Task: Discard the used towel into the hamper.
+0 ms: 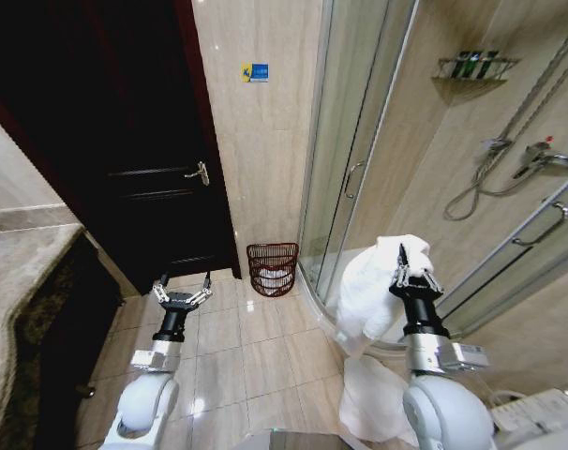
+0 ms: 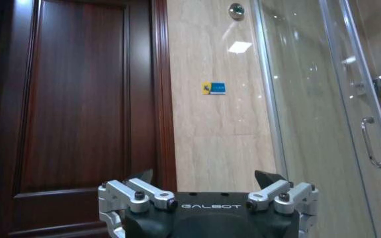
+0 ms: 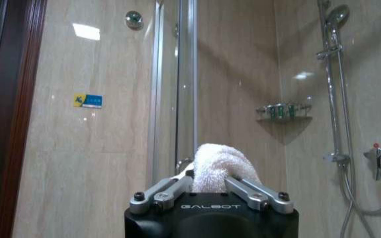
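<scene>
**Two grippers up, one towel in my right**

Two grippers stand raised in front of me over the tiled bathroom floor (image 1: 265,347). My right gripper (image 1: 413,272) points upward, its fingers (image 3: 170,187) pinched on a white towel (image 1: 378,286); in the right wrist view a fold of the cloth bulges up between the two metal fingers. From the head view the towel hangs down my left side of the wrist in a thick drape, its lower end loose above the floor, in front of the curved glass of the shower enclosure (image 1: 359,141). A second white cloth (image 1: 373,398) lies on the floor tiles near my right arm's base.

My left gripper (image 1: 182,289) is held lower, over the floor near the dark wooden door (image 1: 134,141), fingers spread wide with nothing between them; the left wrist view shows both fingertips (image 2: 144,177) well apart against the door and the beige wall.

The hamper (image 1: 272,268) stands on the floor against the tiled wall, between the door frame and the edge of the shower glass, ahead of me and between my two arms. It is a dark reddish-brown open-weave basket, upright, with something pale showing through its weave. The towel is well apart from it.
</scene>
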Tool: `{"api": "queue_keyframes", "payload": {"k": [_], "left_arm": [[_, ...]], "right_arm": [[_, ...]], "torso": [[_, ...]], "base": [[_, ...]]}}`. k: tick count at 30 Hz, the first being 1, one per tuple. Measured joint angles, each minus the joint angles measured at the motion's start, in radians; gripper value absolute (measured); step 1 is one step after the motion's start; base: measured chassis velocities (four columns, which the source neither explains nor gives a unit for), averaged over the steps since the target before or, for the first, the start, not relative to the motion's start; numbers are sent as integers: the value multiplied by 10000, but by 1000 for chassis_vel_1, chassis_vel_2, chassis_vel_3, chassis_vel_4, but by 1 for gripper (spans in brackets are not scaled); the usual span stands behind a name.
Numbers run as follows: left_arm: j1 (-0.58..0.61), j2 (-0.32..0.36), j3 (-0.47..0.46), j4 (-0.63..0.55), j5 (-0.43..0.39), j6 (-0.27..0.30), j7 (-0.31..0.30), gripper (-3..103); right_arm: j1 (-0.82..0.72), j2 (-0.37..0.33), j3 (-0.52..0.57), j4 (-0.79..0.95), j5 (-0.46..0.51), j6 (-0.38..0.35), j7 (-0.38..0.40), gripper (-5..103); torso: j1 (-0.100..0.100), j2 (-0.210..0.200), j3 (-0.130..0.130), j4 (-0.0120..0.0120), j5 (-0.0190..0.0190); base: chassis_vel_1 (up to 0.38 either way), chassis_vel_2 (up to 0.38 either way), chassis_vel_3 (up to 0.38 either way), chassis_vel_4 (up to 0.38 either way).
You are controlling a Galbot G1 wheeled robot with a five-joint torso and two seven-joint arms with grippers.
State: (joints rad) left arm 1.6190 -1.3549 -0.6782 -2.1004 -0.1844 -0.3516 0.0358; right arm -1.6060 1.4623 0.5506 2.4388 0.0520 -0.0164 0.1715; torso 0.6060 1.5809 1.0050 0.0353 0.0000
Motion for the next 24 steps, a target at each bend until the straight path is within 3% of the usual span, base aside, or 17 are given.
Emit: {"api": "queue_keyframes", "payload": {"k": [24], "left_arm": [[90, -23, -6, -9, 47, -95, -7, 100]], "right_arm": [[200, 33, -23, -268, 64, 215, -13, 5]], "torso": [[-2, 1, -1, 0, -1]], "base": [[-4, 26, 7, -27]]}}
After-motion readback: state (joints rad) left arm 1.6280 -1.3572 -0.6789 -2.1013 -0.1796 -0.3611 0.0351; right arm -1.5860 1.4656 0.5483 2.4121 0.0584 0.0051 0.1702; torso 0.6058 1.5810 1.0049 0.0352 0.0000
